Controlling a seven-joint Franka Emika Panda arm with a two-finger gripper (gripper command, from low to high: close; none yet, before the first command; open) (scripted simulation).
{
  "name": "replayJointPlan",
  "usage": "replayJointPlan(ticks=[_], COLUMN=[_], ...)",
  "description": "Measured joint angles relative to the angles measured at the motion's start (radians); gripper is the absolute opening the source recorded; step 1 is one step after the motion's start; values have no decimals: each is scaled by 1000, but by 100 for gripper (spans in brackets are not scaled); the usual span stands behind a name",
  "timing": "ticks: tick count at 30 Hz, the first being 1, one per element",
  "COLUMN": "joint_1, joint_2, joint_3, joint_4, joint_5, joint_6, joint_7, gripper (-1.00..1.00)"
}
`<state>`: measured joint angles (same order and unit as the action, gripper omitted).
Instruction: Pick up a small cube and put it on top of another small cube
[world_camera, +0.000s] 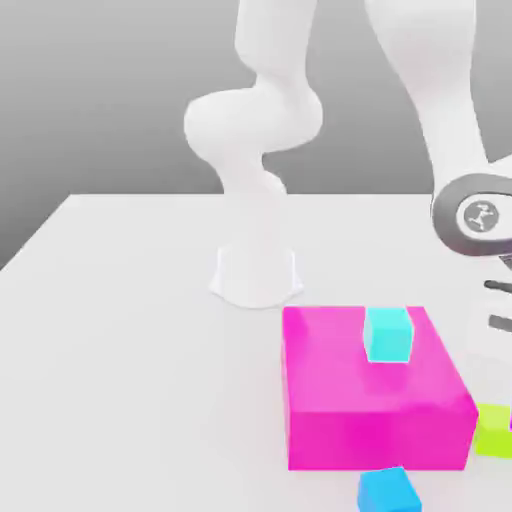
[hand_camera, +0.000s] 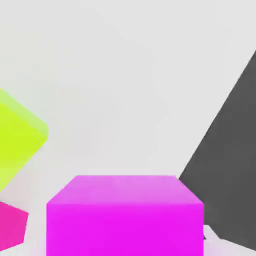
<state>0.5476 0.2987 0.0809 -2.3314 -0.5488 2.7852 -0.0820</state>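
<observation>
Pincer (hand_camera: 125, 239) is clenched on the small magenta cube (hand_camera: 125, 227), approx. square in the grip; the cube's top face & one side show in the hand view. Prob. the pick half is done, i.e. grasp made; can't tell if it's clear of the tabletop (world_camera: 150, 380) yet. Left to do: carry over, set on another small cube, let go, back off. No stack of small cubes so far. Call it approx. halfway, my est.

Next out: lime cube (world_camera: 493, 431), on the tabletop just beside the big magenta block (world_camera: 380, 440), near its front corner on the exterior view's right; touching or not, can't tell. Blue cube (world_camera: 388, 491) is also on the tabletop, by the block's front edge, nearer that same corner. Cyan cube (world_camera: 388, 335) sits on the block, nearer its edge on the exterior view's right than the opp. one. Which cube is the dest., can't say. Arm base (world_camera: 255, 280) stands beyond the block, toward the tabletop's far edge.

Count: small cubes x4 (magenta, lime, blue, cyan, 1 ea.); big block x1; arm x1, w/ 1 pincer.
</observation>
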Motion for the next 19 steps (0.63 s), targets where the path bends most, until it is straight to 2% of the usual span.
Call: replayJointPlan(ticks=[5, 10, 12, 15, 16, 19], joint_1=[-48, -74, -77, -60, -56, -56], joint_2=[-45, -106, -80, 15, 34, 34], joint_3=[84, 120, 118, 93, 87, 87], joint_4=[-31, -59, -62, -58, -57, -57], joint_5=[243, 441, 457, 424, 417, 417], joint_6=[-90, -191, -176, -90, -72, -72], joint_7=[38, 108, 137, 172, 179, 179], gripper=[-100, -100, -100, -100, 100, 100])
